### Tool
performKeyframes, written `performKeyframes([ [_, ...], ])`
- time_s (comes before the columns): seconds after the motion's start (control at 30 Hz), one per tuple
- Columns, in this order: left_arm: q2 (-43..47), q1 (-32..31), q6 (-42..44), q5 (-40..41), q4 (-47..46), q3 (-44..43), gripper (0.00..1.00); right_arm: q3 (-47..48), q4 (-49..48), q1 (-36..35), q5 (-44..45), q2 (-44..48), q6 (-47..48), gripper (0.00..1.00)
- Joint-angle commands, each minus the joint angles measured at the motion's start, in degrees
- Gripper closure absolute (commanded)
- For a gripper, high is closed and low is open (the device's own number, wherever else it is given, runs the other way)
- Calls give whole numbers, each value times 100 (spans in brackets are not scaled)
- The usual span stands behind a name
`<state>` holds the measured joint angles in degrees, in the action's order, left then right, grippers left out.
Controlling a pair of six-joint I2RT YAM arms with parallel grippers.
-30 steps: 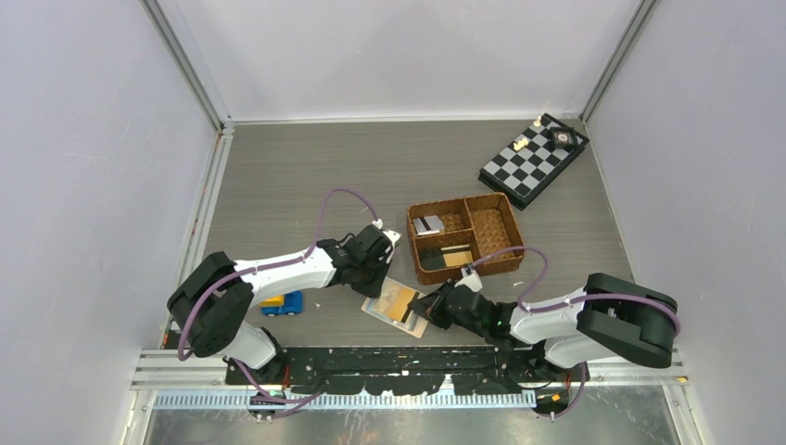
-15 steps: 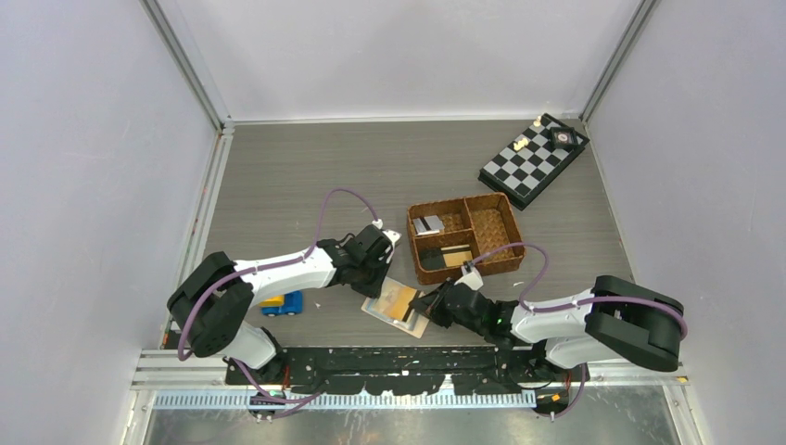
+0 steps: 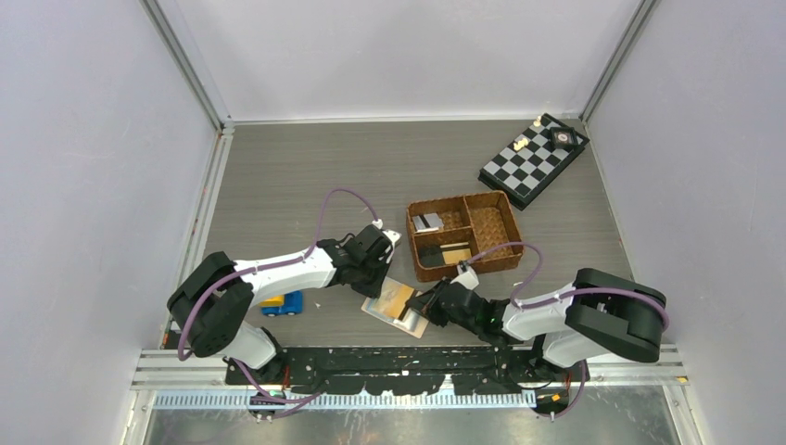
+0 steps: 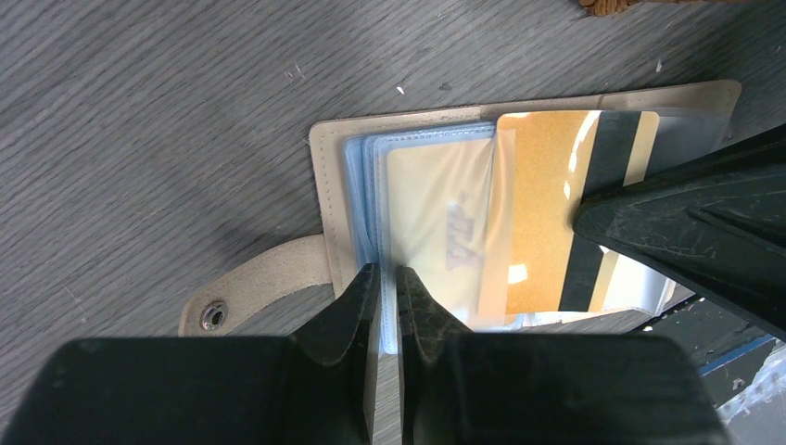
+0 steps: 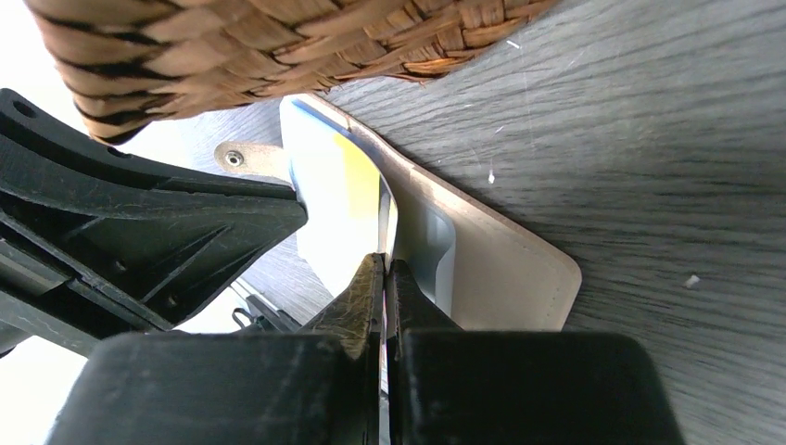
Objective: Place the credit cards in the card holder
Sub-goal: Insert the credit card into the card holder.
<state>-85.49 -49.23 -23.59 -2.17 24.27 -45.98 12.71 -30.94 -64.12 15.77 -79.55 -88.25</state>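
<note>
Two grippers meet over the holder (image 3: 394, 306) near the front edge of the table (image 3: 306, 176), just right of a small blue and yellow toy (image 3: 283, 303). The left gripper (image 4: 387, 283) is clenched on the near edge of the holder's pale blue sleeves and pins the opened holder flat, with its snap tab (image 4: 250, 292) splayed out on the wood. Right of that pinch, a paler yellow panel with faint print shows under the plastic; I cannot tell whether it is another card. Next to it lies a gold card (image 4: 542, 218) with a dark stripe, which appears to be part-way into a clear sleeve with its striped end sticking out. The right gripper (image 5: 384, 269) is clamped tight on that outer end. Behind and to the right, the basket (image 3: 463, 236) holds more cards: one silver-grey (image 3: 427, 223), one black (image 3: 431, 257) and one tan (image 3: 456, 253). A chessboard (image 3: 535, 159) sits well apart at the far right. The step in hand looks like seating the gold card, so the task is at an early stage. The next move probably calls for pushing the card leftward, flat and square to the sleeve mouth, while the left pinch keeps the holder from sliding. The right gripper should let go only once the stripe is inside.
</note>
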Motion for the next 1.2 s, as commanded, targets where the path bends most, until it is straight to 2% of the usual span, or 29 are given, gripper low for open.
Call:
performKeyframes([
  [0.0, -309, 10, 94, 428, 34, 122, 89, 14, 297, 27, -17, -289, 109, 99],
  [0.3, -263, 10, 101, 391, 41, 129, 87, -25, 479, 25, -392, -280, -311, 100],
  [0.47, -205, 10, 101, 414, 16, 150, 87, 41, 1507, 20, -354, 408, -407, 100],
  [0.6, -168, 10, 101, 420, 9, 175, 87, 82, 1854, 17, -339, 691, -422, 100],
  [0.97, -60, 10, 136, 381, -39, 249, 87, 218, 808, 23, -390, -149, -84, 99],
  [1.17, -26, 10, 135, 384, -37, 265, 87, 260, 760, 76, -266, -316, -29, 100],
])
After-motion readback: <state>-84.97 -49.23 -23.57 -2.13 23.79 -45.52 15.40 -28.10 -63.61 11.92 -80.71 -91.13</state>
